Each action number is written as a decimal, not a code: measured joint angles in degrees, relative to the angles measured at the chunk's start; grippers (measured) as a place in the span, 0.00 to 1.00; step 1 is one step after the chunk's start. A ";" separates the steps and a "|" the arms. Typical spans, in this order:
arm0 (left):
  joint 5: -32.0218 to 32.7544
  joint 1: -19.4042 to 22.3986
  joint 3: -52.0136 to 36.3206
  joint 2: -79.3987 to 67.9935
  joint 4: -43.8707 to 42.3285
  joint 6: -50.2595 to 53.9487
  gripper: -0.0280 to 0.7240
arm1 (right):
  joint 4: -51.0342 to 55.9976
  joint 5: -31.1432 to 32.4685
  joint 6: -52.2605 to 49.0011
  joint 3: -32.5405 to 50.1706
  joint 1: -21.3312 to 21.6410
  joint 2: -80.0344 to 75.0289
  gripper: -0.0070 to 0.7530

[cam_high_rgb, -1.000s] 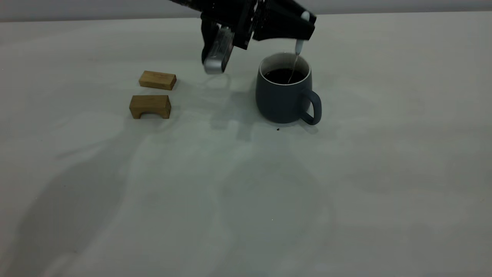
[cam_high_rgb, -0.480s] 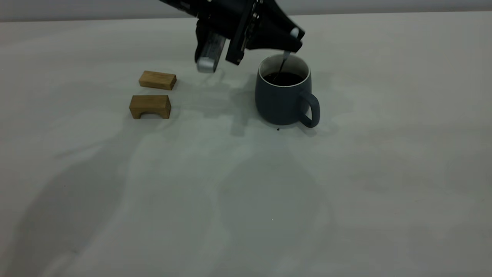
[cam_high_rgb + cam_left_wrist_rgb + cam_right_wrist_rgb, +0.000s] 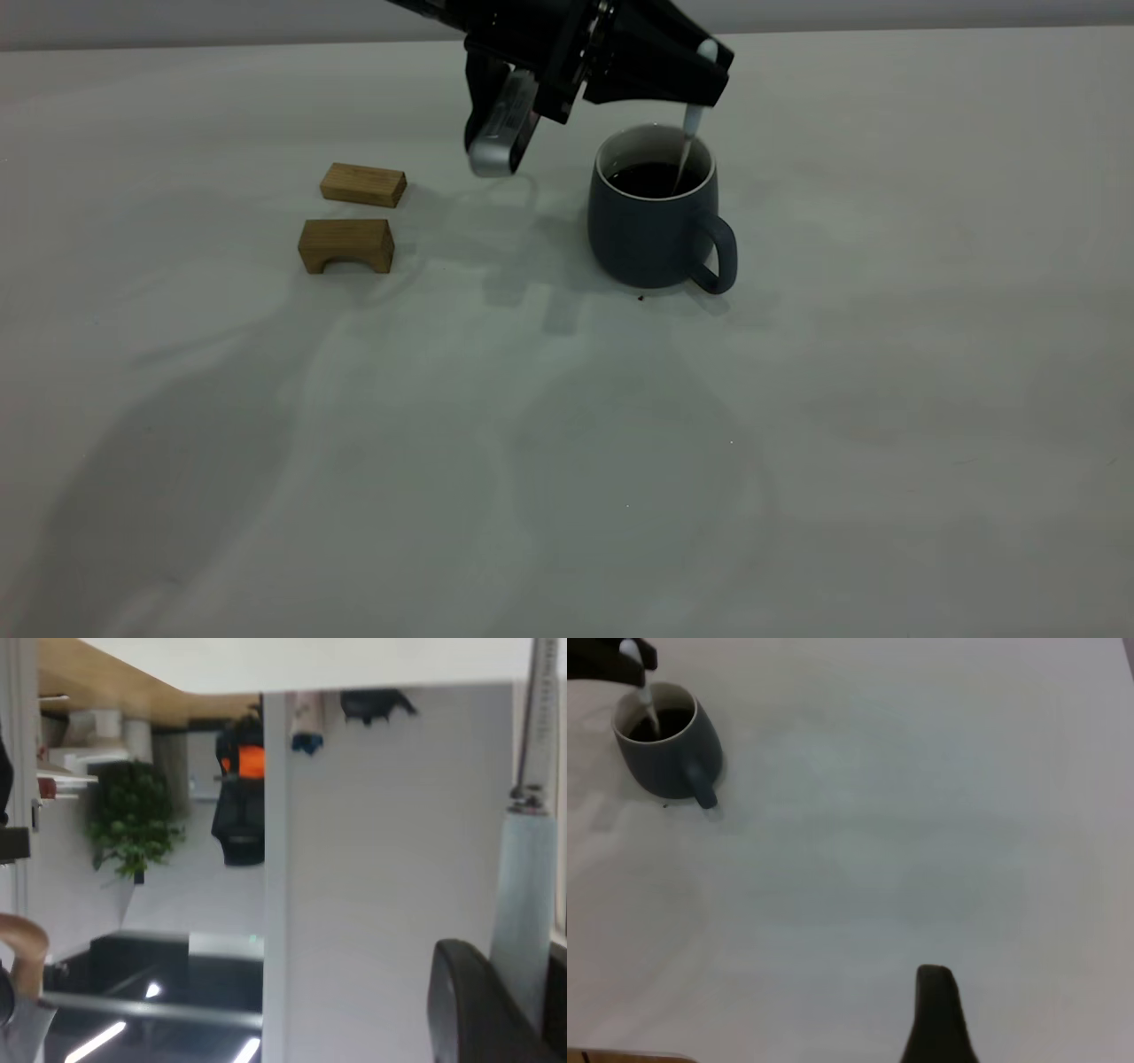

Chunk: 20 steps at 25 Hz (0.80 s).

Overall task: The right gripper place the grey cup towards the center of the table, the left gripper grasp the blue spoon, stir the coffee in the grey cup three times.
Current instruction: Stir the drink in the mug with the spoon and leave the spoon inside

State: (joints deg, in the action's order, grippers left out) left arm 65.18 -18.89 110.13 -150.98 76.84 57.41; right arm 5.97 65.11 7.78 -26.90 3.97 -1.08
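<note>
The grey cup (image 3: 654, 213) stood on the desk (image 3: 797, 399), its handle turned away from the two wooden blocks (image 3: 354, 217), so the placing step looked finished. The blue spoon (image 3: 689, 133) was already gripped and dipped into the coffee (image 3: 654, 179), so stirring appeared to be under way; how many turns were done could not be told. The left tool (image 3: 700, 75) hung just above the cup's rim, clenched on the spoon's pale handle, with the arm reaching in from the cup's far side and the spoon hanging nearly upright. The right tool (image 3: 939, 1014) sat well away from the cup; it was open.
</note>
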 joint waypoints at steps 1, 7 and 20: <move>-0.51 0.00 0.05 0.00 -1.20 1.53 0.26 | 0.00 0.00 0.00 0.00 0.00 0.00 0.79; -4.27 0.22 0.04 0.00 -7.84 0.18 0.26 | 0.00 0.00 0.00 0.00 0.00 0.00 0.79; -0.70 0.22 0.04 0.05 0.27 -10.05 0.26 | 0.00 0.00 0.00 0.00 0.00 0.00 0.79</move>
State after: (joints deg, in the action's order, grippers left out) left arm 64.48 -18.67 110.18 -150.93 77.12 47.35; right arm 5.97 65.11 7.78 -26.90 3.97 -1.08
